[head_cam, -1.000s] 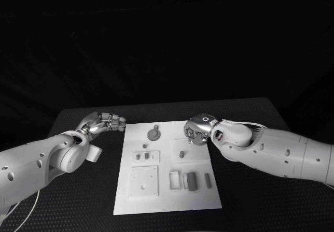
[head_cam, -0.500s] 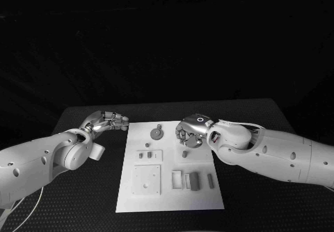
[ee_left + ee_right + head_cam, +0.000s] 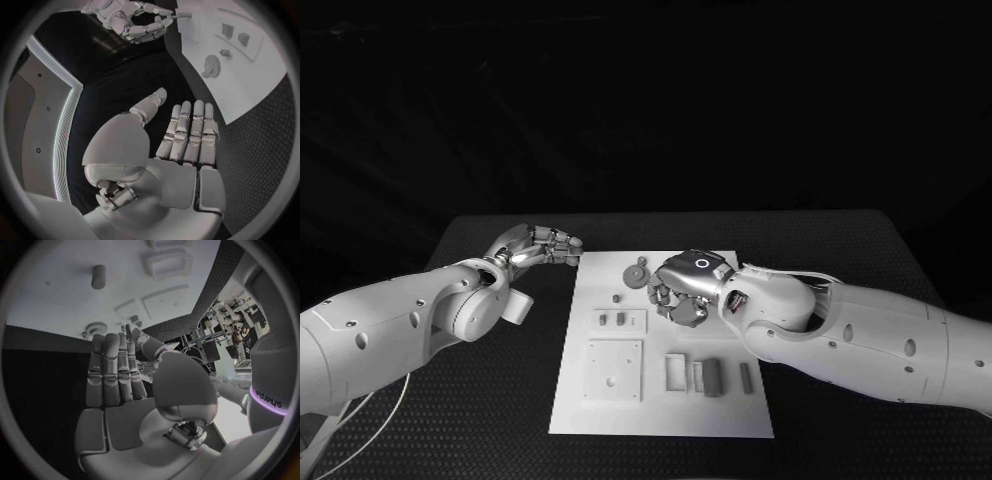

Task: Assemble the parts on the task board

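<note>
The white task board (image 3: 661, 420) lies in the middle of the table. On its far part sit a round toothed part (image 3: 636, 275) and a small peg (image 3: 617, 298); two little pieces (image 3: 615, 320) stand in a raised plate. My right hand (image 3: 682, 292) hovers over the board's far middle, hiding what lies beneath. In the right wrist view its fingers (image 3: 115, 365) are straight with nothing in them, and an oblong peg (image 3: 98, 276) lies beyond them. My left hand (image 3: 538, 245) is off the board's far left corner, fingers (image 3: 187, 132) extended and empty.
Nearer me the board carries a square plate (image 3: 613, 370), a small frame (image 3: 678, 372) and two bars lying flat. Black matting surrounds the board, with room on both sides. The table's far edge runs behind the hands.
The whole picture has shifted, so the camera moved. Relative to the board, my right hand has gone from the far right corner toward the far middle. My left hand stays by the far left corner.
</note>
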You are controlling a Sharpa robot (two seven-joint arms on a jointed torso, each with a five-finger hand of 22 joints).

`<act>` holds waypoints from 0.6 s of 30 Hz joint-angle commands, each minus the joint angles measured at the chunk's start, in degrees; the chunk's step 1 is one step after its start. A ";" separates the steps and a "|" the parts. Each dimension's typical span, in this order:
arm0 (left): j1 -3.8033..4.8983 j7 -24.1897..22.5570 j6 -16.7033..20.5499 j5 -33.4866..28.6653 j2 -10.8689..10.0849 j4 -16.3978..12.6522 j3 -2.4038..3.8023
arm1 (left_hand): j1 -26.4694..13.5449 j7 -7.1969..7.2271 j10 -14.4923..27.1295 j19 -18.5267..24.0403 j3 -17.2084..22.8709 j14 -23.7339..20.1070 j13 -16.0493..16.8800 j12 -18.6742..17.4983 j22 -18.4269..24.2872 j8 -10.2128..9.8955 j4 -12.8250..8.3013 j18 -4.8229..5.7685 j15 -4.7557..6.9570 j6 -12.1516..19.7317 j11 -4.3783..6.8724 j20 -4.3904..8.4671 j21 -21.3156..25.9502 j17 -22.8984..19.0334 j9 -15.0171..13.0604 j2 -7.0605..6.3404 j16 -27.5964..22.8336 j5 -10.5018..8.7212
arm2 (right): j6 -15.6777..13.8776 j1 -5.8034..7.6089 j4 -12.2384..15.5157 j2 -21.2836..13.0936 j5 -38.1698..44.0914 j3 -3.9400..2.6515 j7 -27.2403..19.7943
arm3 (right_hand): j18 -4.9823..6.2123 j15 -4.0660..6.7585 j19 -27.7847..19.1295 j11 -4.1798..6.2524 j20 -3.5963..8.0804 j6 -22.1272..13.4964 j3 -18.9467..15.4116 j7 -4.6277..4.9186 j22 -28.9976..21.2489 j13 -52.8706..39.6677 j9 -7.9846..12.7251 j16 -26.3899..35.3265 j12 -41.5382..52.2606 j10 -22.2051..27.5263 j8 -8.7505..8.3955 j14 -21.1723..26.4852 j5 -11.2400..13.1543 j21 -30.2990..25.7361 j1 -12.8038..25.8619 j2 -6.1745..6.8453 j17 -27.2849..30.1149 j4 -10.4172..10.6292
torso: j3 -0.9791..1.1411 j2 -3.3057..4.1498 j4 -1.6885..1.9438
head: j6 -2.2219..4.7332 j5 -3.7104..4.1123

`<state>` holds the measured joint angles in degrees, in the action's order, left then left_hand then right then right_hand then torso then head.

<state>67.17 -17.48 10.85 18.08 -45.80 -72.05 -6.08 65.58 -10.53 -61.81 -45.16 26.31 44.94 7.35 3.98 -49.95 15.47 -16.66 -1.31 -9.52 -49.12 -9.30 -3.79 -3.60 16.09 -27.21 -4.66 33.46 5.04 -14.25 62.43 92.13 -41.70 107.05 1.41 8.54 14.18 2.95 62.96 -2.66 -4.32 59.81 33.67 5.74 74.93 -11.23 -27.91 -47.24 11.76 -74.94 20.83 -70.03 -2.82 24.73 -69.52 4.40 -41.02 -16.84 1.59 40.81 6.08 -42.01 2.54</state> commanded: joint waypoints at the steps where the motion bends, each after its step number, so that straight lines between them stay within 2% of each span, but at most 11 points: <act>1: 0.04 -0.64 0.48 -0.32 0.38 0.17 0.03 | 0.23 -0.19 0.16 -0.31 -0.31 0.23 -0.06 -0.10 0.10 0.14 -0.01 -0.67 0.07 0.30 -0.19 0.05 -0.23 0.06 0.06 -0.12 -0.30 -0.35 | -0.35 -0.50 0.19 0.83 2.05 0.24 -0.74 | 0.82 0.43 0.38 -0.02 0.06 -0.04 0.04 0.33 0.56 -0.09 -0.09 -0.31 -0.28 -0.44 -0.18 0.12 0.03 0.23 0.23 -0.14 -0.08 -0.01 | -0.06 -0.05 -0.08 | -0.05 -0.85; 6: 0.03 -0.68 0.45 -0.32 0.96 0.78 0.02 | 0.22 -0.19 0.15 -0.32 -0.32 0.24 -0.06 -0.08 0.12 0.15 -0.01 -0.67 0.07 0.30 -0.19 0.04 -0.23 0.08 0.07 -0.12 -0.32 -0.35 | -2.23 -2.06 -0.62 2.32 4.75 0.85 -0.39 | 0.82 0.44 0.40 -0.01 0.07 -0.02 0.05 0.33 0.59 -0.12 -0.11 -0.32 -0.29 -0.47 -0.17 0.10 0.03 0.24 0.22 -0.11 -0.09 -0.01 | -0.13 -0.22 -0.12 | -0.37 -1.75; 11: 0.03 -0.63 0.24 -0.32 1.47 1.14 -0.01 | 0.21 -0.19 0.15 -0.33 -0.32 0.25 -0.07 -0.08 0.14 0.15 -0.01 -0.67 0.07 0.30 -0.19 0.04 -0.23 0.11 0.07 -0.10 -0.34 -0.35 | -3.67 -3.34 -1.35 3.56 6.32 1.27 -0.48 | 0.82 0.47 0.46 0.02 0.11 0.03 0.06 0.31 0.65 -0.17 -0.16 -0.36 -0.30 -0.53 -0.16 0.03 0.03 0.27 0.18 -0.03 -0.11 -0.02 | -0.05 -0.18 -0.16 | -0.57 -2.66; 18: 0.02 -0.76 0.14 -0.32 1.91 1.83 -0.01 | 0.25 -0.19 0.14 -0.34 -0.31 0.26 -0.08 -0.07 0.18 0.15 -0.02 -0.68 0.08 0.31 -0.18 0.05 -0.24 0.15 0.08 -0.06 -0.38 -0.33 | -4.48 -4.46 -1.85 4.61 6.89 2.29 -0.86 | 0.82 0.53 0.60 0.07 0.17 0.11 0.09 0.27 0.74 -0.25 -0.22 -0.43 -0.32 -0.64 -0.13 -0.09 0.03 0.34 0.11 0.11 -0.14 -0.01 | -0.05 -0.11 -0.15 | -0.93 -4.05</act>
<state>67.16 -17.55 11.05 18.08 -44.05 -70.32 -6.11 65.58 -10.53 -61.81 -45.16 26.31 44.94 7.36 3.98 -49.84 15.47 -16.66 -1.31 -9.52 -49.12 -9.30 -3.79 -3.60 16.14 -27.22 -4.66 33.46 5.04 -17.28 58.16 90.35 -37.23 111.83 3.66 8.34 14.17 3.26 63.19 -2.44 -4.09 59.80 33.67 5.75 74.92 -11.41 -28.11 -47.44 11.75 -75.16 20.74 -70.08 -2.82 24.73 -69.45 4.47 -41.10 -16.84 1.55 40.66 5.92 -42.77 -1.01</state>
